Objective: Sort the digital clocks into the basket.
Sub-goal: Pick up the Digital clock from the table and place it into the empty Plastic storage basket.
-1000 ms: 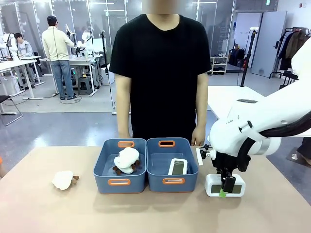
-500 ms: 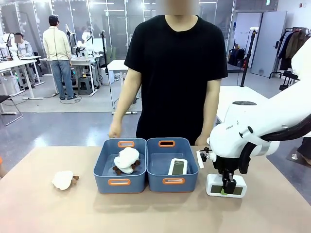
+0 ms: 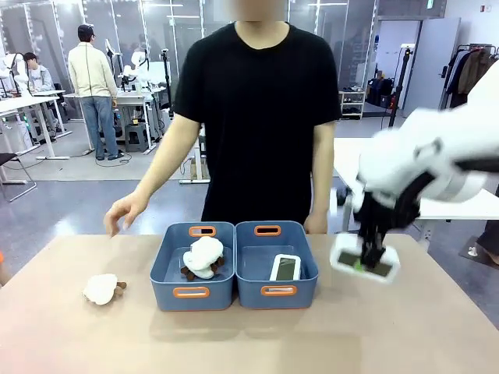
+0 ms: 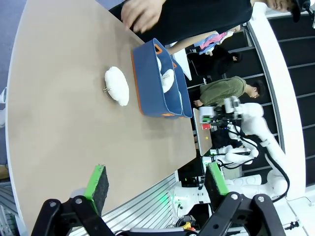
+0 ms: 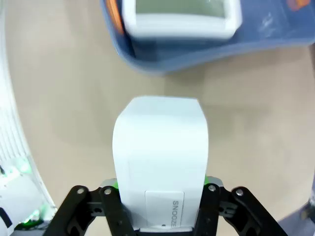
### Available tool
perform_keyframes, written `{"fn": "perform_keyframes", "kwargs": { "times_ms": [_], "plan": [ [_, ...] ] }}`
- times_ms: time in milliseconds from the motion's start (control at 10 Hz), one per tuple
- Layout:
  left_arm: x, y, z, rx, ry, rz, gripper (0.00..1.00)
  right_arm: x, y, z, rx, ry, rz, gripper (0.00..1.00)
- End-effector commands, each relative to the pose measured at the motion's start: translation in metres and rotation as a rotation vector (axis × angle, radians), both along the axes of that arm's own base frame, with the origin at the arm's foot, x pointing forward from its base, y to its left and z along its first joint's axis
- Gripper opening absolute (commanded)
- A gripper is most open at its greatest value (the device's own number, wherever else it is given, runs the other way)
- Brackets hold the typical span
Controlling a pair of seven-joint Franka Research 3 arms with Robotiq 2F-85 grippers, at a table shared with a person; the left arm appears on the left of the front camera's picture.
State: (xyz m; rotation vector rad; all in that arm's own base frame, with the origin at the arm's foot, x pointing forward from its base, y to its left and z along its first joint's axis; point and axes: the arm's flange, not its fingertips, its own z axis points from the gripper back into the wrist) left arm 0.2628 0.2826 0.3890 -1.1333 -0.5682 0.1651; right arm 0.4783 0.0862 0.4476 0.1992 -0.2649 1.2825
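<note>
1. The right arm (image 3: 421, 160) enters from the frame's right edge, blurred and bent downward.
2. The right gripper (image 3: 363, 263) points down at centre right, clamped on a white clock (image 5: 160, 142).
3. The left gripper (image 4: 156, 182) sits at the bottom of its wrist view, fingers spread wide.
4. The person's one hand (image 3: 121, 212) hovers at centre left, and the other hand (image 3: 316, 224) hangs near centre.

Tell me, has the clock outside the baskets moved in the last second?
Yes. Gripped by the right end effector, the clock rose off the table, from the basket's base level to its rim.

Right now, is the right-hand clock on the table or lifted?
Lifted: the right tool holds the clock above the table, beside the basket.
</note>
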Motion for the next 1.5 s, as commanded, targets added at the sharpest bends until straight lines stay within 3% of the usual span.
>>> {"fn": "perform_keyframes", "kwargs": {
  "times_ms": [0, 200, 500, 700, 800, 1000, 1100, 1200, 1400],
  "plan": [
    [-0.005, -0.002, 0.002, -0.004, -0.006, -0.012, 1.00, 0.014, 0.014, 0.057, 0.129, -0.009, -0.022, 0.00],
    [-0.005, -0.002, 0.002, -0.004, -0.006, -0.012, 1.00, 0.037, 0.072, 0.071, 0.191, 0.003, 0.051, 0.00],
    [-0.005, -0.002, 0.002, -0.004, -0.006, -0.012, 1.00, 0.061, 0.151, 0.031, 0.228, -0.023, 0.010, 0.00],
    [-0.005, -0.002, 0.002, -0.004, -0.006, -0.012, 1.00, 0.061, 0.160, 0.018, 0.219, -0.022, -0.002, 0.00],
    [-0.005, -0.002, 0.002, -0.004, -0.006, -0.012, 1.00, 0.054, 0.132, 0.035, 0.249, -0.076, -0.028, 0.00],
    [-0.005, -0.002, 0.002, -0.004, -0.006, -0.012, 1.00, 0.042, 0.050, 0.052, 0.261, -0.111, -0.086, 0.00],
    [-0.005, -0.002, 0.002, -0.004, -0.006, -0.012, 1.00, 0.017, -0.038, 0.062, 0.453, -0.108, -0.172, 0.00],
    [-0.005, -0.002, 0.002, -0.004, -0.006, -0.012, 1.00, -0.008, -0.121, 0.058, 0.588, -0.133, -0.254, 0.00],
    [-0.005, -0.002, 0.002, -0.004, -0.006, -0.012, 1.00, -0.062, -0.206, 0.031, 0.632, -0.191, -0.381, 0.00]
  ]
}}
